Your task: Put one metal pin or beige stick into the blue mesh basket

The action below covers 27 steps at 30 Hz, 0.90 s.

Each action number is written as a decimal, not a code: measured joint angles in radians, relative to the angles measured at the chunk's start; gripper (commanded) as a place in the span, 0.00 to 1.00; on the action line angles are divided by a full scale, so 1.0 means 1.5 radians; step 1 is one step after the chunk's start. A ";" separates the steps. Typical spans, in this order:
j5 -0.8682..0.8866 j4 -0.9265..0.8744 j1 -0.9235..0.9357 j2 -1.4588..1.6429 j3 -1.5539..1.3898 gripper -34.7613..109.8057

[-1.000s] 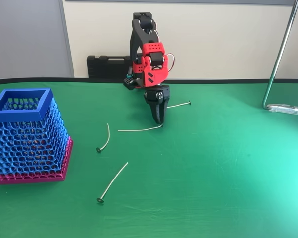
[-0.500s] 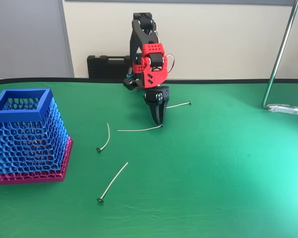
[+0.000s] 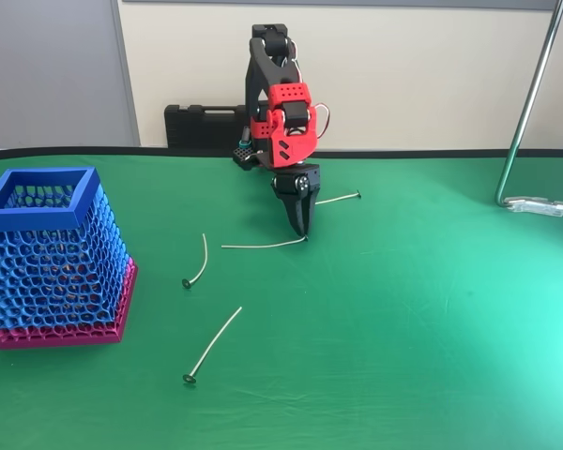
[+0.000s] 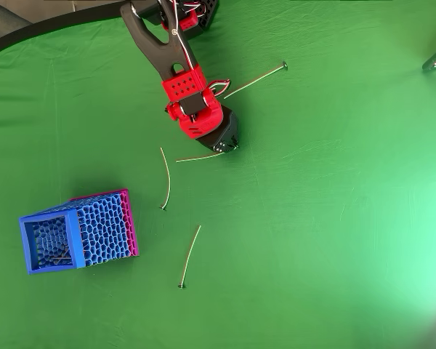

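Four thin pins lie scattered on the green table point(image 3: 432, 319), and the gripper point(image 3: 301, 231) stands point-down at the right end of one of them, the metal pin point(image 3: 263, 245), which runs nearly level across the fixed view. In the overhead view the same metal pin point(image 4: 198, 157) reaches left from under the gripper point(image 4: 231, 147). The black fingers come to a narrow tip at the pin's end and look pressed together there; whether the wire is truly pinched between them or merely lies against them cannot be told, since it is too fine to see at the contact. The blue mesh basket point(image 3: 52, 258) stands well apart at the left of the fixed view, upright with its rim open. The pin is probably very light and fairly stiff, yet thin and smooth enough to roll or slide out of a loose pinch, and held at its end it would likely droop or swing. A hold nearer its middle would keep it steadier, though an end hold may let it drop point-first through the basket's mouth. A curved pin point(image 3: 199, 262), a straight pin point(image 3: 216, 345) nearer the camera and a far pin point(image 3: 338, 199) behind the gripper lie untouched.
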State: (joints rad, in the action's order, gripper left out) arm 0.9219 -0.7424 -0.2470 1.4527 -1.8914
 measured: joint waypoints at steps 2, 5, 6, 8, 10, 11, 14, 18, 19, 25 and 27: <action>0.000 0.005 0.000 -0.001 0.000 0.27; -0.005 0.013 0.000 -0.007 0.000 0.27; -0.005 0.013 0.000 -0.007 0.000 0.26; -0.008 0.014 0.000 -0.007 0.000 0.24; -0.008 0.015 0.000 -0.007 0.000 0.24; -0.008 0.015 0.000 -0.007 0.000 0.24; -0.008 0.009 0.000 -0.007 0.000 0.24; -0.008 -0.011 0.000 -0.007 0.000 0.24; -0.009 -0.014 0.000 -0.007 0.000 0.24; -0.009 -0.024 0.006 0.016 -0.002 0.24; -0.008 -0.017 0.005 0.035 -0.010 0.24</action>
State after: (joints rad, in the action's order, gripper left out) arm 0.9097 -0.7685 -0.2393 1.5048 -1.9067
